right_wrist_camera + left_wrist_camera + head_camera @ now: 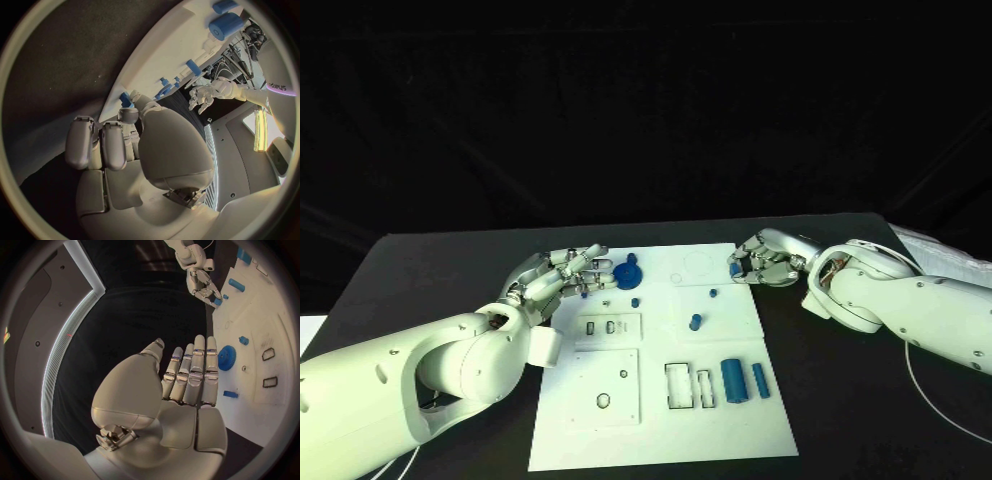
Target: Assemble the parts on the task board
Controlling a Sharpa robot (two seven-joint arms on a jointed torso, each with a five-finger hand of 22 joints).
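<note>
The white task board point(661, 425) lies in the middle of the black table. Near its far left corner stands a blue gear point(626, 275) point(226, 358). My left hand point(567, 275) point(187, 377) reaches over the board's left edge just short of the gear, fingers straight and holding nothing. At the far right corner my right hand point(764, 262) point(203, 287) pinches a small blue part point(738, 268) point(127, 98) at its fingertips. Small blue pegs point(694, 321) stand mid-board. A thick blue cylinder point(731, 381) and a thinner one point(760, 379) lie at the near right.
Rectangular slots point(678, 385) sit beside the cylinders, with smaller ones point(600, 327) on the left. A round hole point(606, 401) lies in the near-left plate. Something white point(935, 245) lies at the table's far right edge.
</note>
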